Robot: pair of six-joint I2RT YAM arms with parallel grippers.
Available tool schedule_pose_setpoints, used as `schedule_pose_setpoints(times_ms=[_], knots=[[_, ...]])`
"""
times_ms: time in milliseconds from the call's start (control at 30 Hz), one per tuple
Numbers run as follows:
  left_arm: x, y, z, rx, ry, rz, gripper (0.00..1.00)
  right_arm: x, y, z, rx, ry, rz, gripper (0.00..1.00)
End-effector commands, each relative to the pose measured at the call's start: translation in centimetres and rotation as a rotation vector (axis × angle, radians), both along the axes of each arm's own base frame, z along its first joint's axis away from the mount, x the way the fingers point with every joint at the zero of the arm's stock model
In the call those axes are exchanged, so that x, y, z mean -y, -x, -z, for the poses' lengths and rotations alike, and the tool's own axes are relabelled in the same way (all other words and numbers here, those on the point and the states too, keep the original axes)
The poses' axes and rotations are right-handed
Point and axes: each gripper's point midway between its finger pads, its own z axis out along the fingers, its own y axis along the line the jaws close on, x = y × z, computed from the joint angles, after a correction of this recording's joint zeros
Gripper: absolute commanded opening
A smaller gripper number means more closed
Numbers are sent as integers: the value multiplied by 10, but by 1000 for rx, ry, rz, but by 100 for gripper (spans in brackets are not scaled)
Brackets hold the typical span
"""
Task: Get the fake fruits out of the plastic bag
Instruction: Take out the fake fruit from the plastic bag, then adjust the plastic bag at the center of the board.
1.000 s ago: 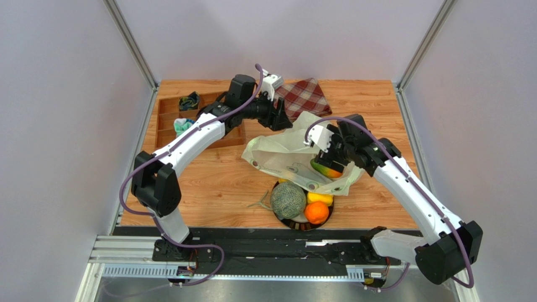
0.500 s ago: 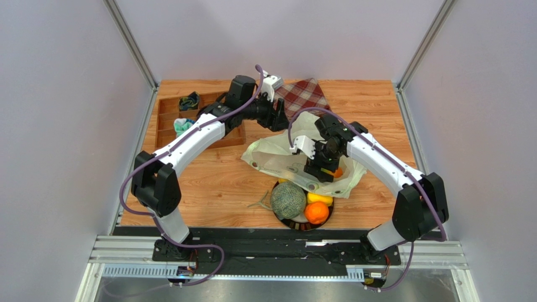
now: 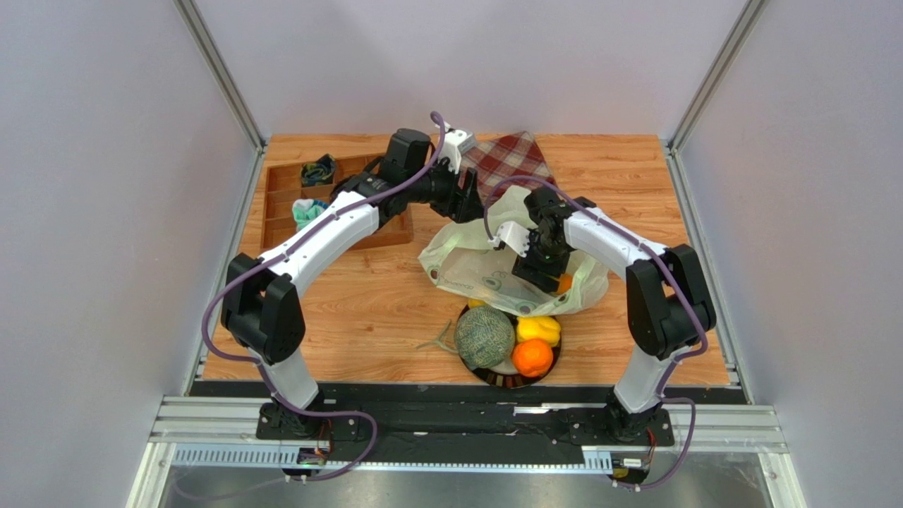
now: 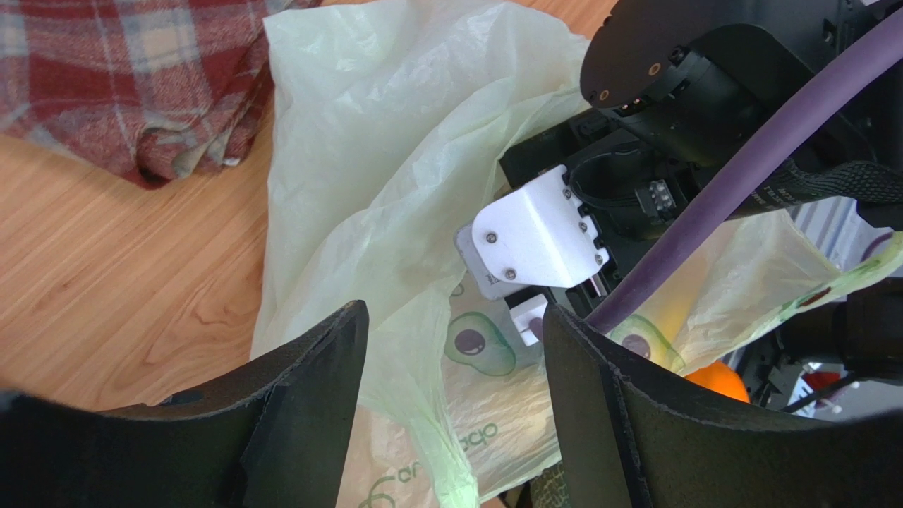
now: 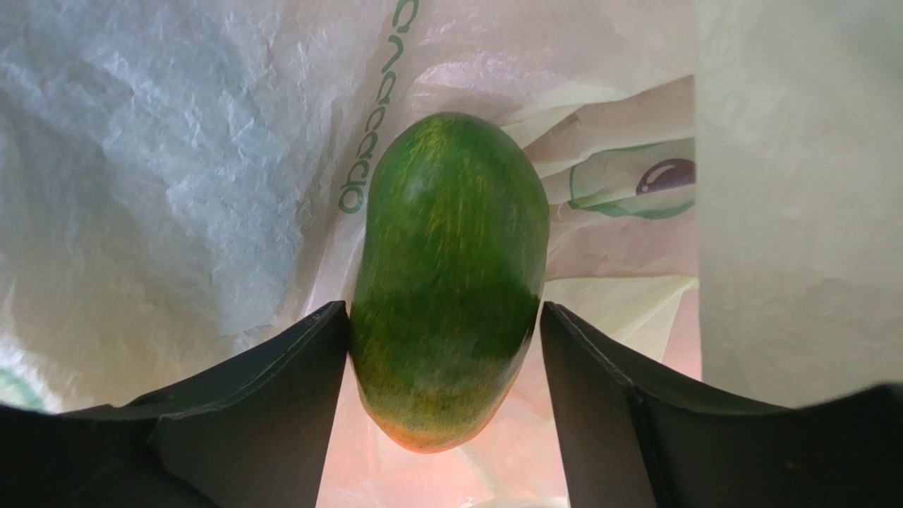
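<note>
The plastic bag lies crumpled mid-table with its mouth toward the front. My right gripper is inside it. In the right wrist view the green-orange mango sits lengthwise between the jaws of the right gripper, and both fingertips touch its sides, with bag film all round. My left gripper hovers at the bag's back edge. Its jaws stand open with nothing between them. The netted melon, yellow pepper-like piece and orange rest on the plate.
The dark-rimmed plate sits near the front edge, just below the bag. A red plaid cloth lies at the back, beside the left gripper. A wooden compartment tray with small items stands at the back left.
My right arm reached down, and its gripper went into the bag around the mango, its jaws narrowing a little. The bag bunched up. The left arm barely moved.
</note>
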Motion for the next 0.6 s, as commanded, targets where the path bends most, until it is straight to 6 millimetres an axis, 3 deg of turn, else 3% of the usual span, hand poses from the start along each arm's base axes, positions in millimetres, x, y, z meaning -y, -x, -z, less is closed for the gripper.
schedule_pose_setpoints(times_ms=[0,33,67,133,167,267,433,567], knots=[[7,4,-19,48,26,40,70,-11,-27,-26,98,-40,27,64],[8,5,-20,50,26,42,70,-14,-27,-37,111,-63,26,60],[8,5,-20,54,25,42,70,-24,-30,-63,151,-131,12,59],[7,4,-20,57,22,39,71,-30,-14,-89,129,-188,-10,57],[8,4,-20,59,25,40,71,-40,-10,-118,163,-266,-32,57],[10,2,-20,51,32,37,71,-47,16,-152,176,-325,-31,56],[11,3,-31,62,53,40,71,-62,73,-170,134,-385,-164,58],[2,12,-45,103,56,40,71,-66,123,-160,-35,-397,-190,59]])
